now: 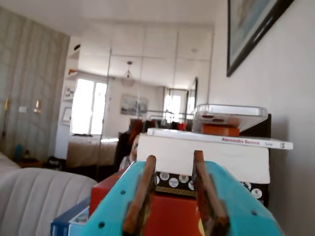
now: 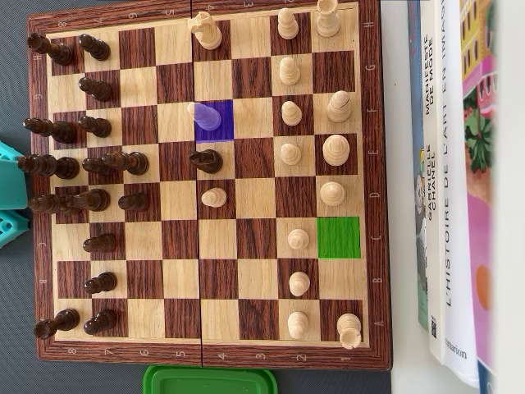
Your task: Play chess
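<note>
Wooden chessboard (image 2: 209, 345), crowded; gripper (image 1: 173, 164) raised, fingers apart, empty. Risk: descending between packed dark pieces (image 2: 90, 201) could topple neighbours.

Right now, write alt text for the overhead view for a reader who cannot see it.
A wooden chessboard mid-game, dark pieces massed on the left and light pieces on the right. One square is tinted purple under a piece, another is green and empty. Books lie along the right edge.
</note>
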Controlling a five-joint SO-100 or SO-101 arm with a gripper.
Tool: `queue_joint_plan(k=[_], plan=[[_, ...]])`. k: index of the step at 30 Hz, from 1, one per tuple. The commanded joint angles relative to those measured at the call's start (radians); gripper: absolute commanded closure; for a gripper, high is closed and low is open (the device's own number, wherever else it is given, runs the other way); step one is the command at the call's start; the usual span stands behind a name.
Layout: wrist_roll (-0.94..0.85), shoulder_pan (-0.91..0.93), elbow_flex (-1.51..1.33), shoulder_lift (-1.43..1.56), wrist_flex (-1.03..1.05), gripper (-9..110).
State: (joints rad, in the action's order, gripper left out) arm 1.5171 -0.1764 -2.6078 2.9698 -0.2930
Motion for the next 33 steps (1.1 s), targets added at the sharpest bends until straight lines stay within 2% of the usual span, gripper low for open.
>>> queue_joint_plan(k=[1, 5, 9, 21, 28, 33], plan=[[-0.006, -0.026, 0.121, -0.044, 0.275, 89], [-0.006, -0.057, 0.230, -0.124, 0.554, 89], [-0.006, -0.064, 0.313, -0.195, 0.727, 89], [-0.003, -0.069, 0.505, -0.413, 1.108, 89], [0.011, -0.067, 0.577, -0.549, 1.250, 89], [0.120, -0.067, 0.623, -0.640, 1.379, 89]])
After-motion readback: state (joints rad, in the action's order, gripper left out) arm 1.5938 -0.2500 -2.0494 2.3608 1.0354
